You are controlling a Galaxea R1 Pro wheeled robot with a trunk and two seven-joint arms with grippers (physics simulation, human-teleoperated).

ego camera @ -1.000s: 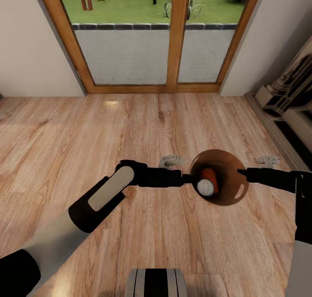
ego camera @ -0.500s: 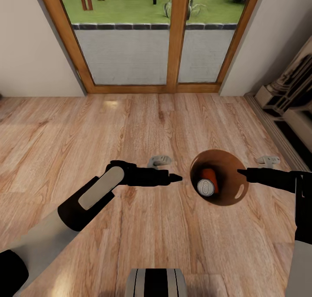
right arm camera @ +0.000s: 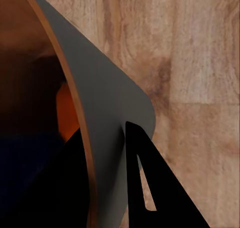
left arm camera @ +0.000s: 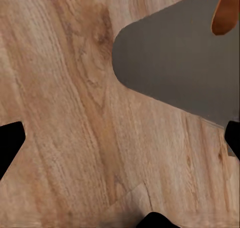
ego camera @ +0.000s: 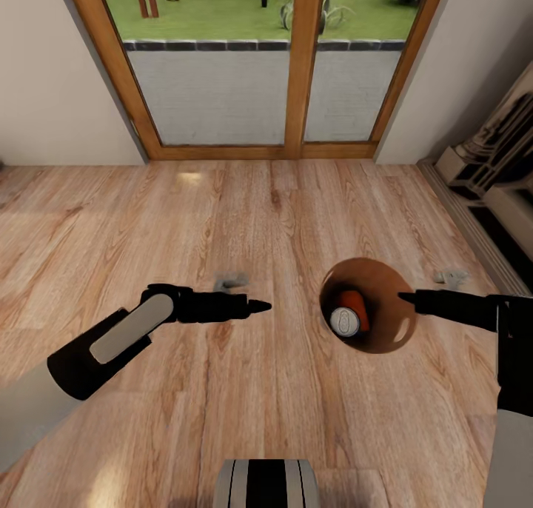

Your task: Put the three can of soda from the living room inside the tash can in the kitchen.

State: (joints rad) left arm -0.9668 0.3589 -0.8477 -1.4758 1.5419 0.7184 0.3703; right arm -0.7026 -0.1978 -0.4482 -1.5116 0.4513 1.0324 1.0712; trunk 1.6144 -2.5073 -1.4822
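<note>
The brown trash can point(ego camera: 385, 323) is held above the wood floor point(ego camera: 259, 219) in front of the wood-framed glass doors point(ego camera: 259, 64). The right gripper point(ego camera: 406, 298) holds it by the rim: in the right wrist view one black finger point(right arm camera: 150, 178) is outside the grey wall of the can point(right arm camera: 110, 118) and the other is inside, so the jaws are clamped on the rim. Inside the trash can lies an orange soda can point(ego camera: 348, 312), beside a blue one with its silver top turned up toward the head camera; a little orange also shows in the right wrist view point(right arm camera: 67, 113), deep in the can. The left gripper point(ego camera: 263, 307) is well apart from the trash can, on the side away from the right gripper, and points toward it. It holds nothing; in the left wrist view its black fingertips point(left arm camera: 10, 140) stand at opposite edges, so the jaws are apart. That view also shows the grey outside of the trash can point(left arm camera: 185, 63) over the floor.
</note>
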